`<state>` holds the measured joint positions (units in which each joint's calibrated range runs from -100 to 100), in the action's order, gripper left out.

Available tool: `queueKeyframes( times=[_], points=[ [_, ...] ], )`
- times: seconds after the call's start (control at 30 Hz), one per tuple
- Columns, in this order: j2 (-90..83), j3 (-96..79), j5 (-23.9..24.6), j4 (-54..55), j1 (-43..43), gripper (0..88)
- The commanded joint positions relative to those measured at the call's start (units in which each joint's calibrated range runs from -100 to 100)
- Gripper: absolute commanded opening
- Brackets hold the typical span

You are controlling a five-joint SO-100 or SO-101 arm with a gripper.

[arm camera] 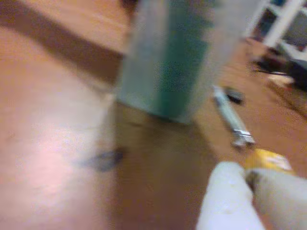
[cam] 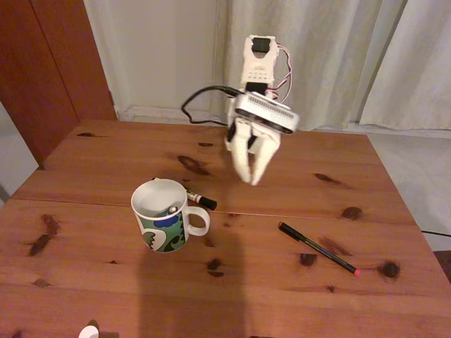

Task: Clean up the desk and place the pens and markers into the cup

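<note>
On the wooden desk (cam: 106, 162) stands the white cup (cam: 162, 217) with the green, blue and black swirl, handle to the right. A slim pen end (cam: 171, 210) pokes up inside it. A black-capped marker (cam: 200, 198) lies just behind the cup. The long black pen (cam: 317, 248) with a pink tip lies to the right. My gripper (cam: 251, 177) hangs above the desk, behind and right of the cup, fingertips together and holding nothing. In the blurred wrist view the cup (arm camera: 177, 57) is ahead, the marker (arm camera: 232, 120) lies to its right, and the gripper (arm camera: 244, 175) is at the lower right.
A black cable (cam: 201, 105) loops from the arm's base at the desk's far edge. A seam (cam: 84, 203) crosses the desk. A small white object (cam: 89, 331) sits at the front edge. Curtains and a wooden door stand behind.
</note>
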<state>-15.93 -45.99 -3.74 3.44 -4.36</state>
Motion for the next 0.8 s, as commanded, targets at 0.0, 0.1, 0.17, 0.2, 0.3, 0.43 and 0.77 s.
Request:
queueKeyframes(
  times=[0.0,0.1,0.17,0.2,0.3,0.43,0.77],
  points=[
    [-4.38,-2.98,-2.6,0.73,-3.24,0.8],
    [-4.46,-5.32,-4.65,0.73,-5.17,0.8],
    [-4.22,-5.32,-4.85,0.64,-5.89,0.8],
    [-4.05,-5.32,-4.85,0.64,-5.97,0.8],
    [-3.89,-5.14,-4.96,0.64,-5.89,0.8],
    [-3.8,-5.68,-6.43,0.9,-5.25,0.8],
    [-3.8,-5.86,-6.48,1.42,-3.07,0.9]
  ],
)
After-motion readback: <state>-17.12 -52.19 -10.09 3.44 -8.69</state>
